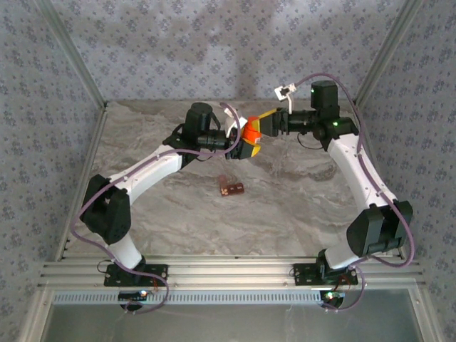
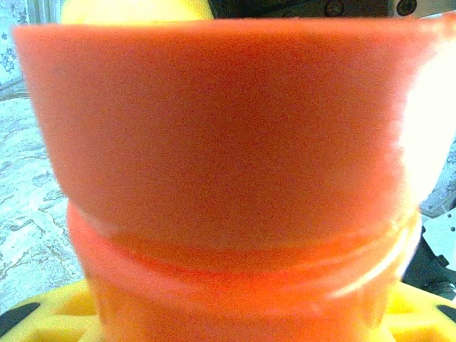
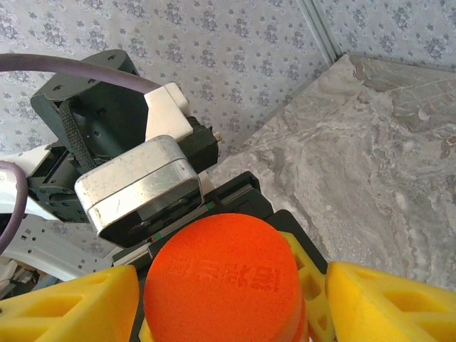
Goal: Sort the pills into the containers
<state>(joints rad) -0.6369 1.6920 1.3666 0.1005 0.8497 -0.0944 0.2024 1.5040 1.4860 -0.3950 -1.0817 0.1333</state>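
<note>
Bottle [image 2: 228, 142] aloft, clamped in left claw [image 1: 246, 140]; long axis roughly 12-to-6, cap [image 3: 221, 271] toward 12. Right claw [image 3: 231, 303] straddles cap, jaws apart, not yet gripping. Containers [image 1: 231, 188] on desk [image 1: 299, 206], 6 o'clock of bottle.

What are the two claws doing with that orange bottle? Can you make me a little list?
orange bottle: up in the air over the table, between the two claws
left claw: shut on the orange bottle's body
right claw: open, one yellow finger on each side of the cap
cap: still on the bottle
reddish-brown strip of cells: lying flat on the table, nothing touching it
</note>
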